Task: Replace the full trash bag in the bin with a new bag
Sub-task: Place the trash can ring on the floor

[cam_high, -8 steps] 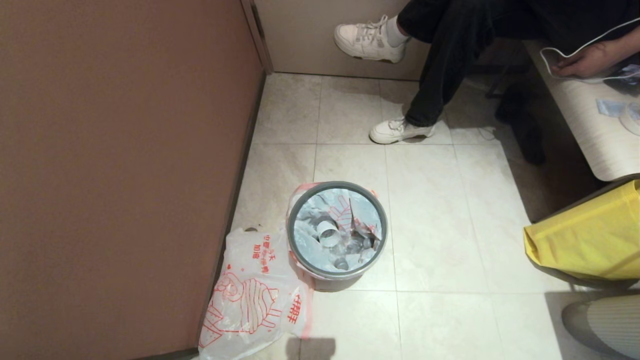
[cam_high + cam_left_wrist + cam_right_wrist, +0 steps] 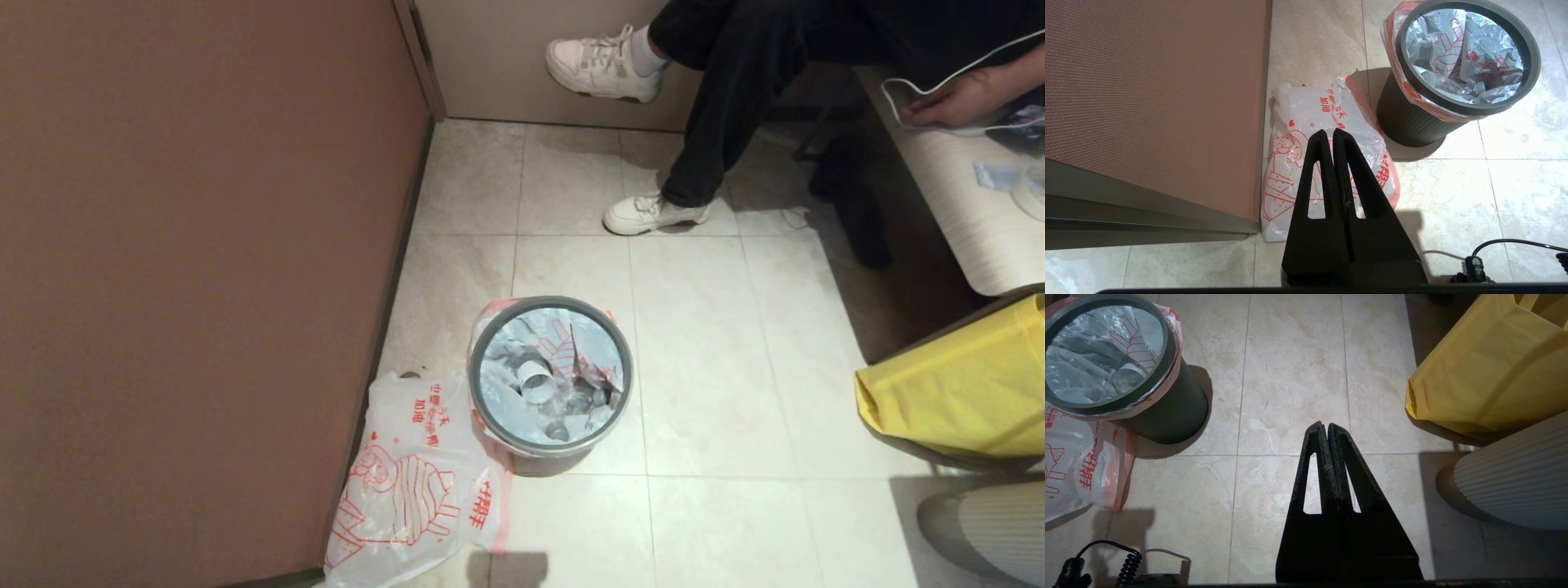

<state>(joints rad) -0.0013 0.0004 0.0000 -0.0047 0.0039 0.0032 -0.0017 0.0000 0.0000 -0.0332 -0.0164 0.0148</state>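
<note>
The dark round bin (image 2: 535, 460) (image 2: 1408, 122) (image 2: 1167, 412) stands on the tiled floor near the brown wall. Inside it sits the full trash bag (image 2: 563, 351) (image 2: 1453, 45) (image 2: 1098, 343), its pink edge folded over under the grey ring rim (image 2: 482, 408), with bottles and a white roll showing. The new bag (image 2: 408, 482) (image 2: 1306, 118) (image 2: 1073, 465) lies flat on the floor on the bin's left. My left gripper (image 2: 1331, 131) hangs shut and empty above the new bag. Above bare tiles to the bin's right, my right gripper (image 2: 1323, 424) is shut and empty. Neither gripper shows in the head view.
A large yellow bag (image 2: 963, 384) (image 2: 1490, 363) and a white ribbed object (image 2: 996, 527) (image 2: 1515, 477) stand at the right. A seated person's legs and white shoes (image 2: 653, 214) are beyond the bin. The brown wall (image 2: 204, 245) bounds the left. Black cables (image 2: 1122, 563) lie close by.
</note>
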